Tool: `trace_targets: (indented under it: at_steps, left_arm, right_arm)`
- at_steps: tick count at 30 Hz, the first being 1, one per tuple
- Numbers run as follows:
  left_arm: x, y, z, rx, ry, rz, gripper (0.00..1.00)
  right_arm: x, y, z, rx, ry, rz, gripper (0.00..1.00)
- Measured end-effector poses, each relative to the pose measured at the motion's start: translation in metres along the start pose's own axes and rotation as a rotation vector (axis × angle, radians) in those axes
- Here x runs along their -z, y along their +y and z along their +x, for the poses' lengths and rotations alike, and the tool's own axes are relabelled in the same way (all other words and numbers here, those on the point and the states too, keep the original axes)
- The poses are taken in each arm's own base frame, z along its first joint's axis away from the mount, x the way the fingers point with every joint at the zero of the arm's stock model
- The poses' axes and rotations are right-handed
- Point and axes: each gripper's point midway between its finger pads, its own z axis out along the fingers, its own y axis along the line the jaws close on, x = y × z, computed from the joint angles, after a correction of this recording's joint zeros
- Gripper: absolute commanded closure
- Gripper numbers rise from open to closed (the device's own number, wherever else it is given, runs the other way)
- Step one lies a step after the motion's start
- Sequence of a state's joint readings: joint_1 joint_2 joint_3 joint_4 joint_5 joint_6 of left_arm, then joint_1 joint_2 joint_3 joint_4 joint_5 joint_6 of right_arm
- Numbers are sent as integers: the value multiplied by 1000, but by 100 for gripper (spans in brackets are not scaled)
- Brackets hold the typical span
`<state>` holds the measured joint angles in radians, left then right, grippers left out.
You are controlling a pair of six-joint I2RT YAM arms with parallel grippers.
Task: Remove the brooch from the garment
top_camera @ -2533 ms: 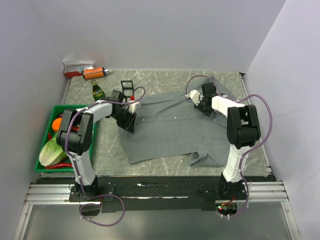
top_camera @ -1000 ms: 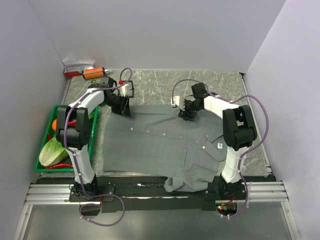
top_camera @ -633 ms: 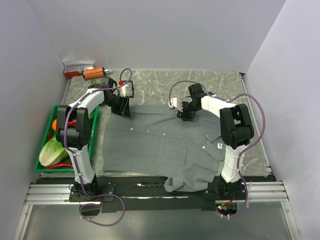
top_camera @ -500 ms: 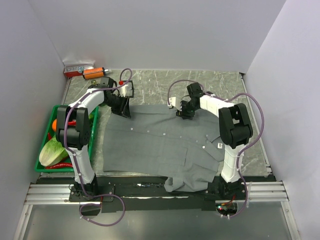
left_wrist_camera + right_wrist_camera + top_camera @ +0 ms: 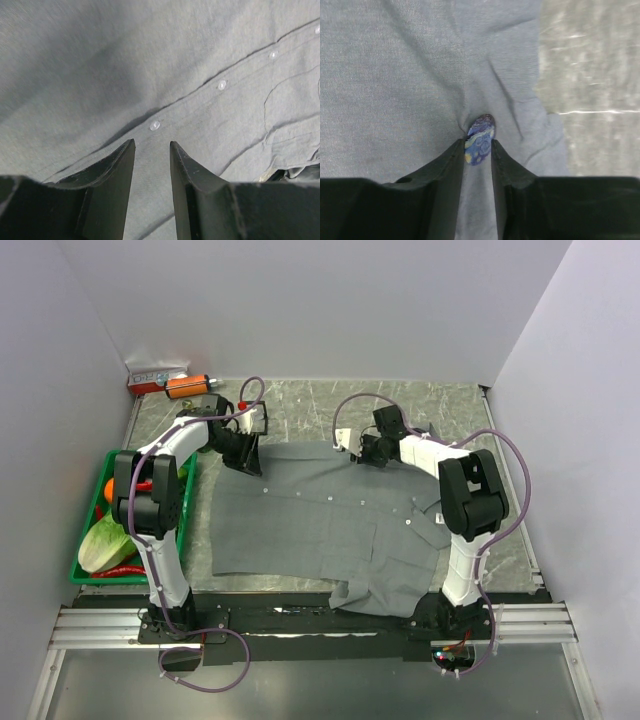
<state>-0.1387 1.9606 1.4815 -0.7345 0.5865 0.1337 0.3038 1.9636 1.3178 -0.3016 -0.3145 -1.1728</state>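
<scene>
The garment, a grey button-up shirt, lies spread across the table between both arms. The brooch, a small blue disc with pale swirls, stands on edge at the shirt's far edge. My right gripper is shut on the brooch, and cloth puckers around it. From above, the right gripper sits at the shirt's far edge and hides the brooch. My left gripper is at the shirt's far left corner. In the left wrist view the left gripper has its jaws partly apart over flat cloth, near a white button.
A green crate of vegetables stands at the left edge. An orange bottle and a red-and-white box lie at the back left. Bare marble tabletop shows just beyond the shirt's edge.
My right gripper has closed onto the brooch and shifted back and left, tugging the shirt's far edge with it. The left gripper has risen and shifted too.
</scene>
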Motion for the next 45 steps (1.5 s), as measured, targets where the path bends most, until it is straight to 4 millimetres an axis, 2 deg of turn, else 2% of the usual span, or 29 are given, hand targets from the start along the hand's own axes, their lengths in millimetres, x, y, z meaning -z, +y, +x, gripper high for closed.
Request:
trace_targets:
  at_steps: [9,14,16,22,26,30,31,37,40,42,45]
  left_arm:
    - [0,0,0,1,0,0,60]
    - [0,0,0,0,-1,0,60]
    - [0,0,0,0,-1,0,60]
    - [0,-1,-1,4,-2,4,60]
    - [0,-1,-1,7,-2,4,60]
    - [0,-1,-1,7,-2,4,60]
    - [0,-1,-1,7,-3,4,60]
    - [0,-4,-2,19,-8,21,60]
    - [-1,-8,-4,21,-17,41,60]
    - [-1,-11,-8,27,-32,57,60]
    - [-3,-17,-20,17,-74,86,59]
  right_arm:
    - [2,-14,-2,12,7,50,84]
    - [1,-28,-2,7,27,81,95]
    - [1,-31,-1,1,37,91,95]
    - [-1,-44,4,-53,83,122,86]
    - [-3,-39,7,-81,101,106,84]
    - [-8,-39,8,-106,116,95,93]
    - [-9,-39,8,-111,119,93,99]
    - [-4,-51,4,-147,136,114,100]
    - [-3,-48,2,-204,107,115,100]
    - [1,-37,-1,-257,55,99,100]
    - [23,-19,-16,-338,-59,74,100]
